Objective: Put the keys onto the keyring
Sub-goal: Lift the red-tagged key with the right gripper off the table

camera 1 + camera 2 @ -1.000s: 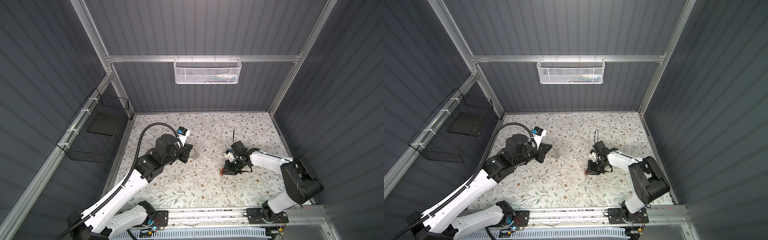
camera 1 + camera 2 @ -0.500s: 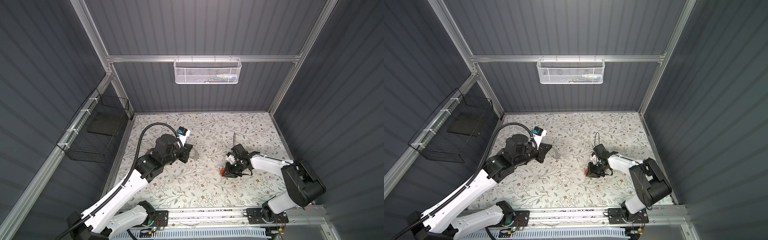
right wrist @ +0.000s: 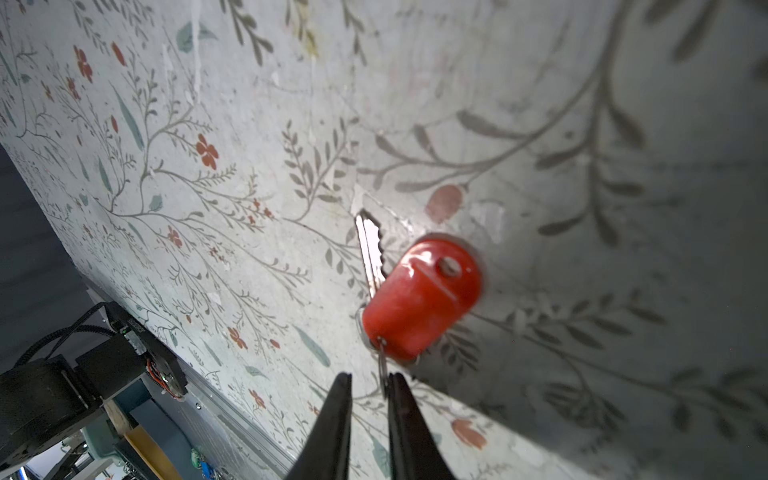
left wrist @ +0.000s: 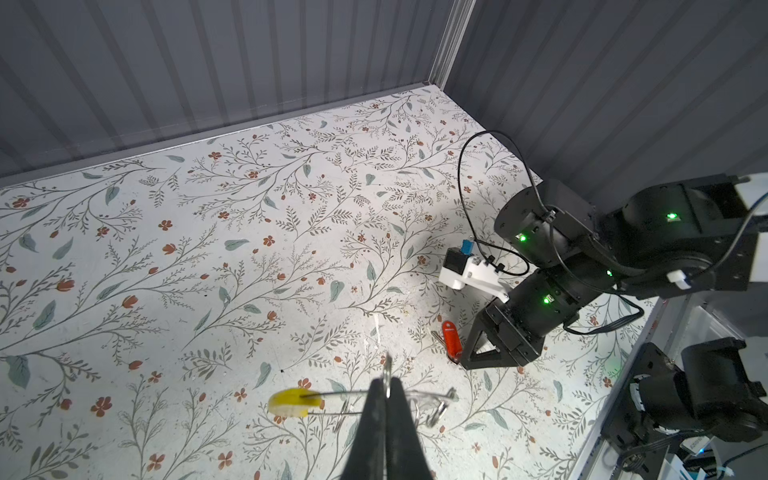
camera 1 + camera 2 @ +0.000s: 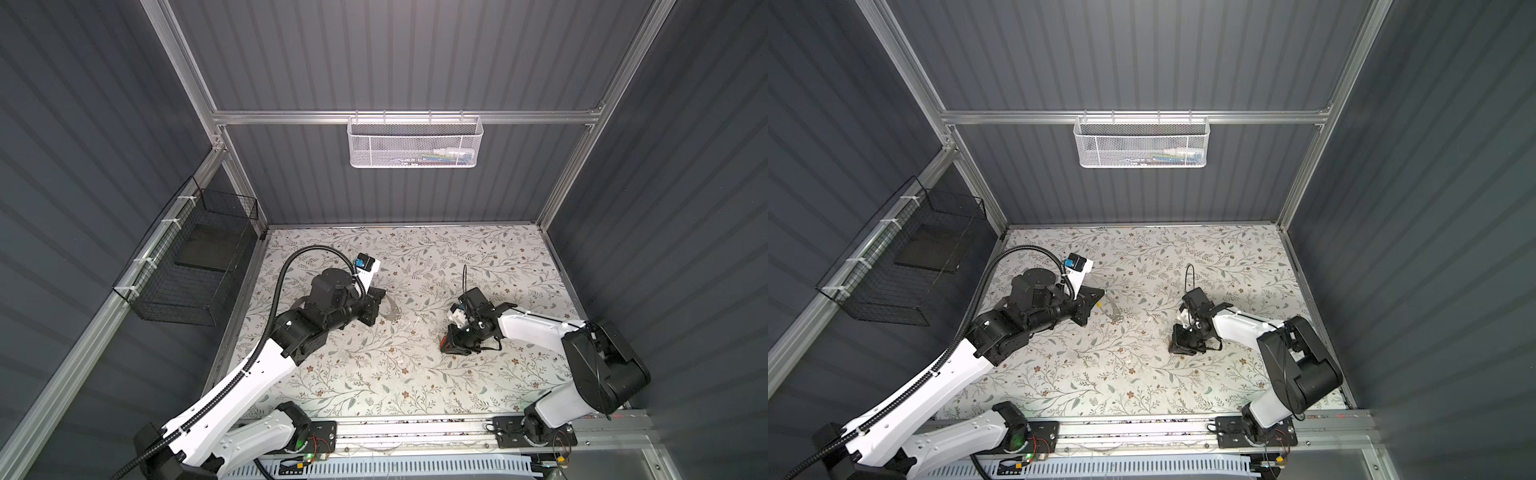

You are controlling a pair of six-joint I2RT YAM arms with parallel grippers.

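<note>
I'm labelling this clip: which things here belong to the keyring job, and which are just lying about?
Belongs to the job:
keys
keyring
left pincer, shut on the keyring
right pincer, beside the keys

Just there:
white mesh basket
black wire basket
floral table cover

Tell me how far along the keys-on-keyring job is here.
Done: the left gripper is shut on the keyring.
In hand: the right gripper, jaws narrowly apart, sits at the small loop of the keys, which lie on the table. No firm grip shows.
Left: grasp the keys, carry them across and thread them onto the keyring.
</note>
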